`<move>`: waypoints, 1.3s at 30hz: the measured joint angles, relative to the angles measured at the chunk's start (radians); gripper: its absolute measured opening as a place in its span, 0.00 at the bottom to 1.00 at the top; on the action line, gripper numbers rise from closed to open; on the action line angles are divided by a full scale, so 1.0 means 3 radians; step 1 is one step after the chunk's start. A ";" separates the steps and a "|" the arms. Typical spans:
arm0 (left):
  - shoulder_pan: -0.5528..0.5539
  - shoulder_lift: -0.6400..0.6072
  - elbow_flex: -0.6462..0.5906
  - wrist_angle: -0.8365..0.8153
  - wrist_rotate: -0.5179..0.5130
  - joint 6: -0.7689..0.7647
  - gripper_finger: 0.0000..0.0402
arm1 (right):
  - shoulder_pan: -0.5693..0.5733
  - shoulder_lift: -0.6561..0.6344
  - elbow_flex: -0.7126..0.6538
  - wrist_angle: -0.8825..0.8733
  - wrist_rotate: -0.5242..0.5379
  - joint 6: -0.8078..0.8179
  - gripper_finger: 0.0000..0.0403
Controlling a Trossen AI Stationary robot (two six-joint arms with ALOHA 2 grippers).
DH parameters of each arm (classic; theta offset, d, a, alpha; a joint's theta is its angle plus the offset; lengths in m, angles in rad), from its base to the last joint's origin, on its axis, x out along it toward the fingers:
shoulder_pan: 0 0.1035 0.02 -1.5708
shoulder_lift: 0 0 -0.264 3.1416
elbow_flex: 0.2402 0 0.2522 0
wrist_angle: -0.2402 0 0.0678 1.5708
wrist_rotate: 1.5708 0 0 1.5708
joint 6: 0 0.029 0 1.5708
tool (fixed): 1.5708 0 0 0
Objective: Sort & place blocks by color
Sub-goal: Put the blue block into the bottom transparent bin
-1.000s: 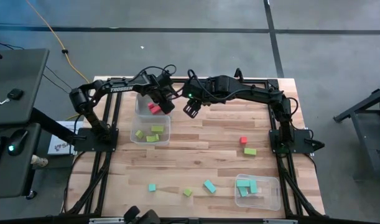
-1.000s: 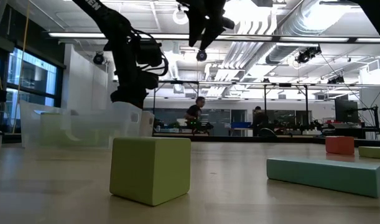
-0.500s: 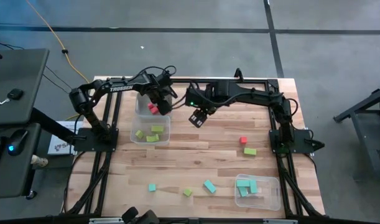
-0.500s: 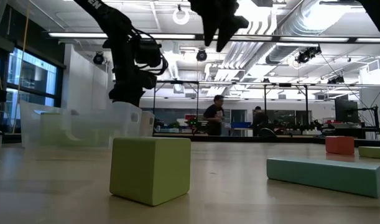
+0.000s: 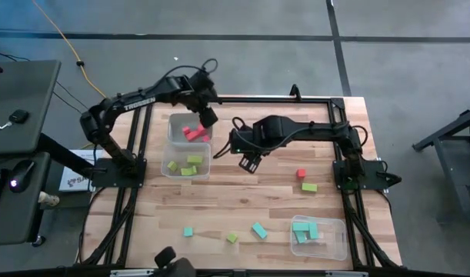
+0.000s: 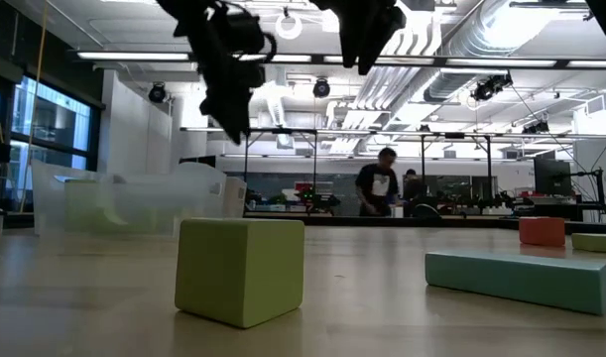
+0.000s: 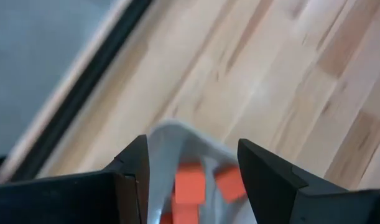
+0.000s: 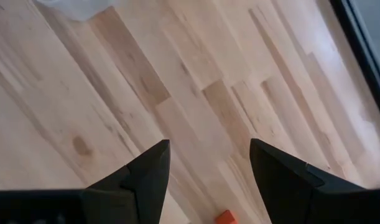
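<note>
Since a second ago the left gripper [image 5: 208, 117] has lifted away from the clear rectangular plastic tub [image 5: 171, 171] at the left rear of the wooden desk [image 5: 242, 204] and now hangs released and empty beside that tub's far corner, while the right gripper [image 5: 248, 162] has swung out over bare desk just right of the tub, also spread wide and holding nothing.

Only the high view shows the sorting: red blocks [image 5: 192, 132] in the tub's far end, lime green blocks [image 5: 187, 165] in its near end, and, well right of the tub, a second clear tub [image 5: 338, 240] holding teal blocks [image 5: 305, 230]. Loose blocks lie between the tubs.

The left wrist view shows red blocks between its parted fingers [image 7: 134, 177].

The low view alone shows a person [image 6: 379, 188] in the room behind.
</note>
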 joint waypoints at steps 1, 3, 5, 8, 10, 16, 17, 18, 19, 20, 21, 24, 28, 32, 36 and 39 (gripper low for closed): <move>0.0000 -0.0005 0.0066 0.0006 -0.0003 0.0000 0.41 | 0.0015 0.0000 0.0000 0.0000 0.0026 -0.0004 0.52; 0.0000 -0.0023 0.0175 0.0003 -0.0009 0.0000 0.41 | 0.0037 0.0000 0.0000 0.0000 0.0077 -0.0008 0.52; 0.0000 -0.0041 0.0286 0.0003 -0.0010 0.0000 0.41 | 0.0055 0.0000 0.0000 0.0000 0.0117 -0.0072 0.52; 0.0000 -0.0077 0.0409 -0.0015 -0.0010 0.0000 0.41 | 0.0065 0.0000 0.0000 0.0000 0.0197 -0.0150 0.52; 0.0000 -0.0113 0.0460 -0.0023 -0.0010 0.0001 0.41 | 0.0065 0.0000 0.0000 0.0000 0.0202 -0.0180 0.52; 0.0000 -0.0215 0.0592 -0.0266 -0.0011 0.0085 0.41 | 0.0045 -0.0003 0.0000 0.0000 0.0106 -0.0316 0.52; 0.0000 -0.0237 0.0598 -0.0310 -0.0011 0.0085 0.41 | 0.0031 -0.0004 0.0000 0.0000 0.0026 -0.0332 0.52; -0.0001 -0.0260 0.0601 -0.0342 -0.0011 0.0085 0.41 | 0.0017 -0.0004 0.0000 0.0000 -0.0054 -0.0340 0.52; -0.0001 -0.0284 0.0602 -0.0377 -0.0011 0.0086 0.41 | 0.0006 -0.0004 0.0000 0.0000 -0.0122 -0.0352 0.52; -0.0001 -0.0309 0.0602 -0.0417 -0.0011 0.0085 0.41 | -0.0004 -0.0004 0.0000 0.0000 -0.0163 -0.0374 0.52; -0.0001 -0.0339 0.0602 -0.0455 -0.0011 0.0085 0.41 | -0.0013 -0.0004 0.0000 0.0000 -0.0201 -0.0412 0.52; -0.0012 -0.0436 0.0602 -0.0551 -0.0011 0.0081 0.41 | -0.0037 -0.0004 0.0000 0.0000 -0.0287 -0.0474 0.52; -0.0025 -0.0572 0.0602 -0.0656 -0.0011 0.0031 0.41 | -0.0079 -0.0004 0.0000 0.0000 -0.0396 -0.0486 0.52; -0.0076 -0.0711 0.0604 -0.0713 -0.0010 -0.0181 0.41 | -0.0102 -0.0003 0.0000 0.0004 -0.0462 -0.0460 0.52; -0.0158 -0.0841 0.0604 -0.0799 -0.0010 -0.0454 0.41 | -0.0098 0.0020 0.0003 0.0033 -0.0568 -0.0447 0.52; -0.0249 -0.0909 0.0604 -0.0848 -0.0011 -0.0662 0.42 | -0.0061 0.0027 0.0003 0.0057 -0.0573 -0.0478 0.53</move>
